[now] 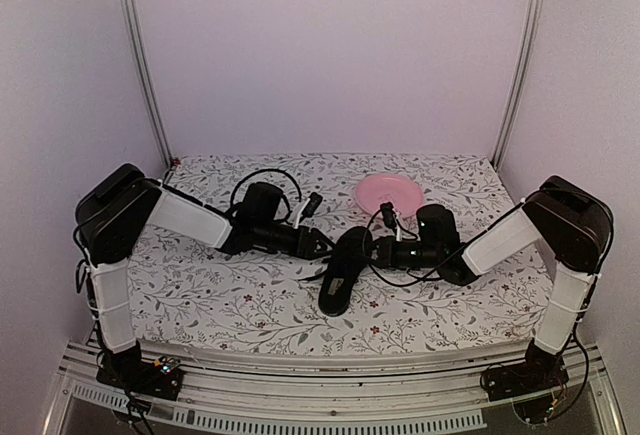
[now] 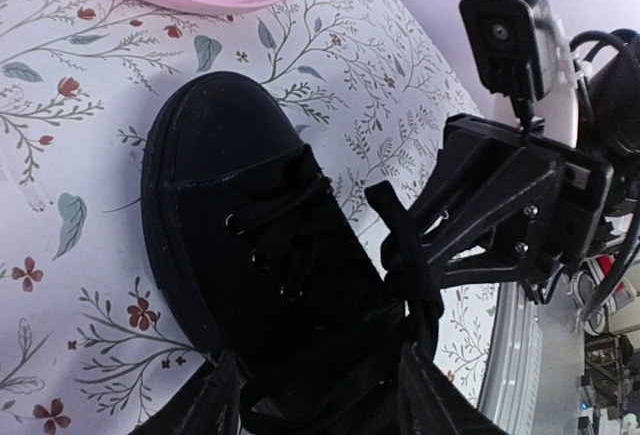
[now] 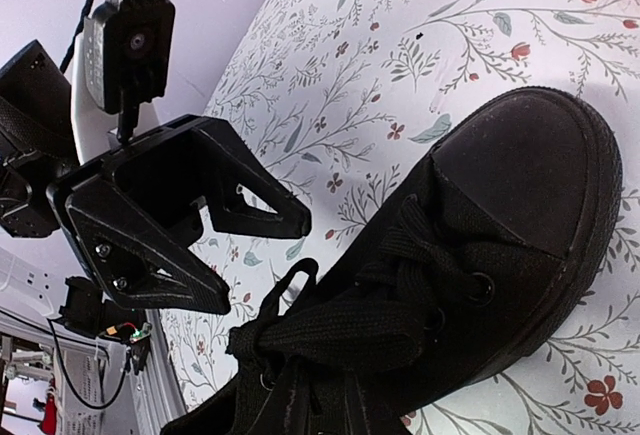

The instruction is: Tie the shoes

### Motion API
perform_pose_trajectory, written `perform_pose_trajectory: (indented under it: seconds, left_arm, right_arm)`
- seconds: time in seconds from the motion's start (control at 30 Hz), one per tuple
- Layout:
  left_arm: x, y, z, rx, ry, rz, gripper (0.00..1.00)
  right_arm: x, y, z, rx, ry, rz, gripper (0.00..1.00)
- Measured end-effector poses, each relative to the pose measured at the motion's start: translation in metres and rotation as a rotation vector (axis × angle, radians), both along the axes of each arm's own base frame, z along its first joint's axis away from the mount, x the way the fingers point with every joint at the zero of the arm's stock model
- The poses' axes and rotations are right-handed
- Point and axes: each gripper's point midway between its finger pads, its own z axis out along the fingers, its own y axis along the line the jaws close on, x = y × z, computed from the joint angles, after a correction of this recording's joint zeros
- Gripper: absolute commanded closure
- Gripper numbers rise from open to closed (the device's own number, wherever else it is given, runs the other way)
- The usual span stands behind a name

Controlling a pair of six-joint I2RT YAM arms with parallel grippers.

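Overhead view: a single black shoe point(image 1: 340, 275) lay on its sole on the floral tablecloth point(image 1: 220, 295), near the centre of the table, with its toe towards the pink plate point(image 1: 388, 195) and clear of it. The two arms reached inward from either side and met at the shoe's laced upper. The left gripper point(image 3: 265, 265), seen from the right wrist camera, had its jaws moderately wide apart and nothing clamped. In the left wrist view its own fingers point(image 2: 212, 395) sat at the shoe's laced middle. A lace loop point(image 3: 292, 280) stood upright from the laces point(image 3: 330, 330) just beside the left fingertips; contact could not be determined. The right gripper point(image 2: 395, 235) pointed at a strand of lace rising from the shoe's throat, its tips right at the strand. Black lace against black fingers hid the jaw gap, so whether it gripped the strand could not be told
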Motion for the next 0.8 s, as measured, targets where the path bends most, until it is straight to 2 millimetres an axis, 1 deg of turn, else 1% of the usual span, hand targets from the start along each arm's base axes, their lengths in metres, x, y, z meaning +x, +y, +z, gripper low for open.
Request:
perform_pose_trajectory:
  seconds: [0.1,0.27,0.4,0.57,0.63,0.67,0.8]
  left_arm:
    - [0.0,0.004,0.004,-0.005,0.004,0.016,0.46]
    - [0.001,0.011,0.014,-0.029,-0.006,0.052,0.46]
    - [0.001,0.015,0.013,-0.035,0.01,0.073,0.46]
    - [-0.002,0.019,0.008,-0.036,0.042,0.088,0.46]
    - [-0.004,0.02,0.007,-0.039,0.05,0.093,0.46]
    - [-0.004,0.021,0.006,-0.04,0.052,0.094,0.46]
    - [-0.007,0.022,0.003,-0.045,0.069,0.102,0.46]
  right_arm:
    - [0.0,0.0,-0.001,-0.003,0.0,0.0,0.97]
    - [0.0,0.0,-0.001,-0.003,0.003,-0.001,0.97]
    - [-0.001,-0.002,-0.003,-0.008,0.008,-0.004,0.98]
    - [-0.012,-0.011,-0.016,-0.028,0.043,-0.01,0.98]
    - [-0.016,-0.014,-0.016,-0.028,0.05,-0.012,0.97]
    - [-0.017,-0.015,-0.015,-0.027,0.05,-0.012,0.97]
    - [-0.019,-0.014,-0.01,-0.01,0.042,0.0,0.85]
